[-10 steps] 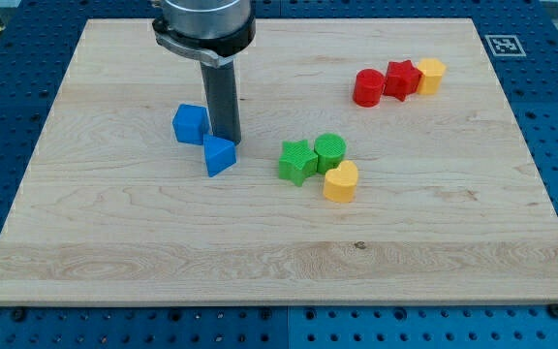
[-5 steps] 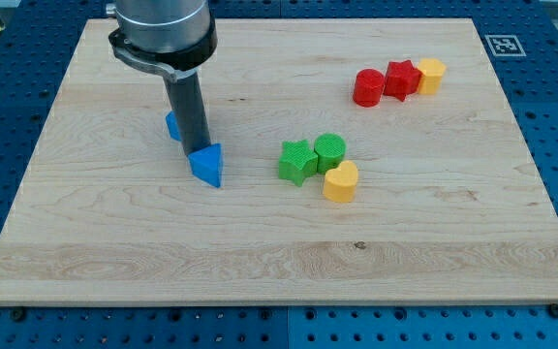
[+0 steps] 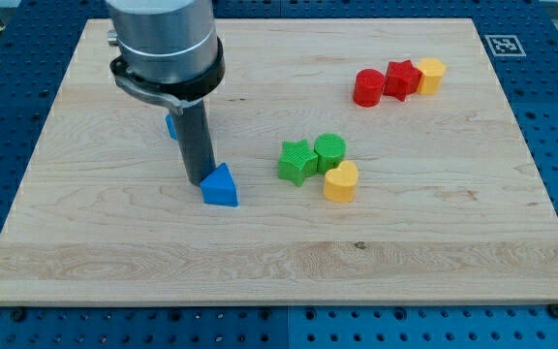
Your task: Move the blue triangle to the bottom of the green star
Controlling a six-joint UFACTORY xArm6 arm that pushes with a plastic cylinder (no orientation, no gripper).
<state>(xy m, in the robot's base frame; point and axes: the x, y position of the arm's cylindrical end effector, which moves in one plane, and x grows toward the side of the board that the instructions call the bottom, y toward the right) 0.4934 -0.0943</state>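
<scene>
The blue triangle lies on the wooden board, left of and slightly below the green star. My tip touches the triangle's upper left side. A second blue block is mostly hidden behind the rod, up and to the left. A green cylinder and a yellow heart sit right against the star's right side.
A red cylinder, a red star and a yellow block form a row at the view's upper right. A marker tag sits beyond the board's top right corner.
My tip moved left around the blue triangle, then pushed it down and to the right. The triangle turned and now lies lower, a little closer to the green star.
</scene>
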